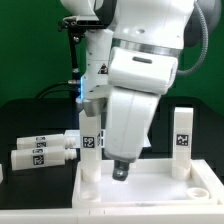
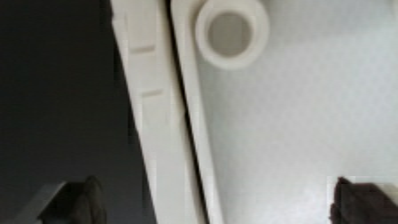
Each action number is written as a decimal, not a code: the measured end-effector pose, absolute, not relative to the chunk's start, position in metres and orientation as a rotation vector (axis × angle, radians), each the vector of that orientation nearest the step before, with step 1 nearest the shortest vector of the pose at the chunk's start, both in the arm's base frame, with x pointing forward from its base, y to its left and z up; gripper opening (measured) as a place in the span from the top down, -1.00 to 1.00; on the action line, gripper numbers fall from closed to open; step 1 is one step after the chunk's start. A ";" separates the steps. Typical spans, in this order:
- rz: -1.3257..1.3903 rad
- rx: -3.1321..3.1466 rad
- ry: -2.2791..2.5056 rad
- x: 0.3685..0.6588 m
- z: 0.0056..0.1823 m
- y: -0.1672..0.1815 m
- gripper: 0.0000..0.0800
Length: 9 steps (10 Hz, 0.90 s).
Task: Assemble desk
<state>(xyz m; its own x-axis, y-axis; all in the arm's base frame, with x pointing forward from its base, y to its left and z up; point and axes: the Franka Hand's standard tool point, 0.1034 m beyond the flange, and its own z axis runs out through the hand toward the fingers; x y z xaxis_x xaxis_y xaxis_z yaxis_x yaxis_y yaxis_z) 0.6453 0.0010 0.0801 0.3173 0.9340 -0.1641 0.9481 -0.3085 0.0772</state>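
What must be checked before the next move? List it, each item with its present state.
1. The gripper is open and empty: ok, fingers apart, nothing between them.
2. The socket in the wrist view is free: ok, no leg in it.
3. The first leg, on the exterior view's left, stands upright at a corner of the tabletop: ok; fully seated, cannot tell.
4. The second leg, on the exterior view's right, stands upright: ok; fully seated, cannot tell.
5. The loose legs lie beside the tabletop: ok, two there.
6. Clearance between gripper and tabletop: ok, the fingers are clear above it.
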 end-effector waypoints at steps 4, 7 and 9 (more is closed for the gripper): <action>-0.147 2.617 1.434 0.645 0.096 -0.016 -0.62; -0.171 2.764 1.182 0.637 0.120 -0.070 -0.62; -0.167 2.833 0.986 0.635 0.119 -0.075 -0.62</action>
<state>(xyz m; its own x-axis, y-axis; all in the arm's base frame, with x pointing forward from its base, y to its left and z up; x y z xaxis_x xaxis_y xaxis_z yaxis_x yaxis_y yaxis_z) 0.6354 -0.0746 0.1191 0.7792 0.6086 -0.1496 0.6239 -0.7760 0.0927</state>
